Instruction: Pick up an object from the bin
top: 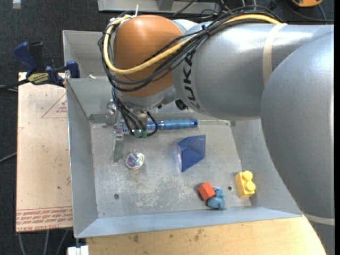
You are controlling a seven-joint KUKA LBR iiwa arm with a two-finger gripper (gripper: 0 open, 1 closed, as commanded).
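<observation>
So far nothing is showing as picked. The gripper (117,149) is hanging low over the left part of the bin (159,198), tip down close to the floor, w/ no obj visible in it. Whether it's standing open or closed I can't tell, since the orange wrist cover (146,49) and cables (139,68) are blocking most of it from above.

The nearest obj is a small round silvery thing (134,161), lying just right of the tip and a bit nearer. It's close beside the tip, but I can't say if they're touching.

Other objs:
- A blue pen-like stick (175,125) is lying farther back, running right from under the wrist.
- A blue wedge (191,152) is sitting mid-bin.
- An orange block (205,190) and a light-blue lump (216,200) are lying together toward the near right.
- A yellow brick (245,184) is lying just right of those two.

Progress, by my read: the arm is looking down at working height, so the approach is approx done. Closing on an obj, checking the grip and lifting clear of the bin are all left to do.
</observation>
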